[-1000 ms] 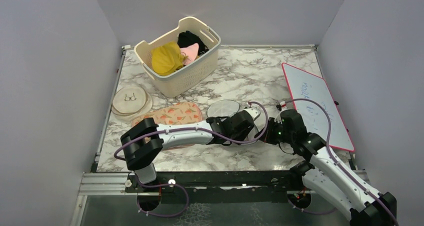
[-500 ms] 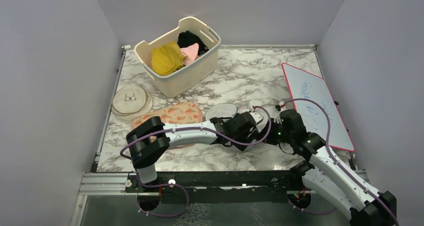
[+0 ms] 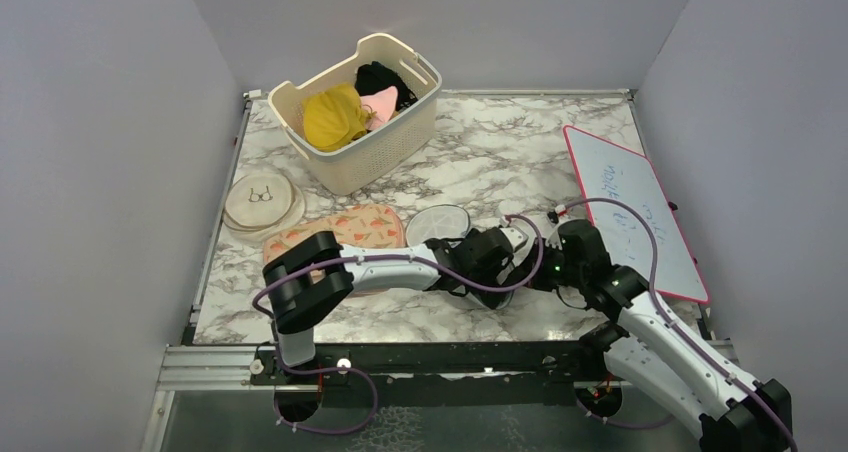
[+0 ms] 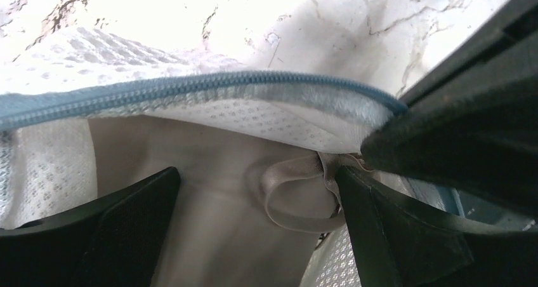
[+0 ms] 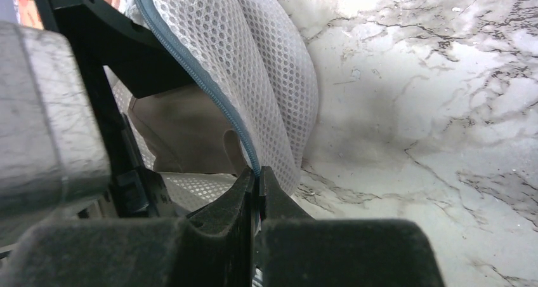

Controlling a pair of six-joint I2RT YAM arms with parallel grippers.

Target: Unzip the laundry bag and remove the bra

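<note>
Stretched low, the left end effector (image 4: 257, 179) gapes inside the laundry bag (image 4: 266, 119); right end effector (image 5: 257, 180) pinches its rim.

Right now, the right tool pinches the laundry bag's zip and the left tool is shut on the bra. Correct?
No: the left wrist view shows the left tool open over the bra. The right tool pinches the zip of the laundry bag.

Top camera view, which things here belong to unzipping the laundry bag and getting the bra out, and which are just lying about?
Job: laundry bag, beige bra inside it, open left gripper, right gripper shut on the bag.
Lying about: clothes basket, peach pouch, cream disc, whiteboard.
</note>
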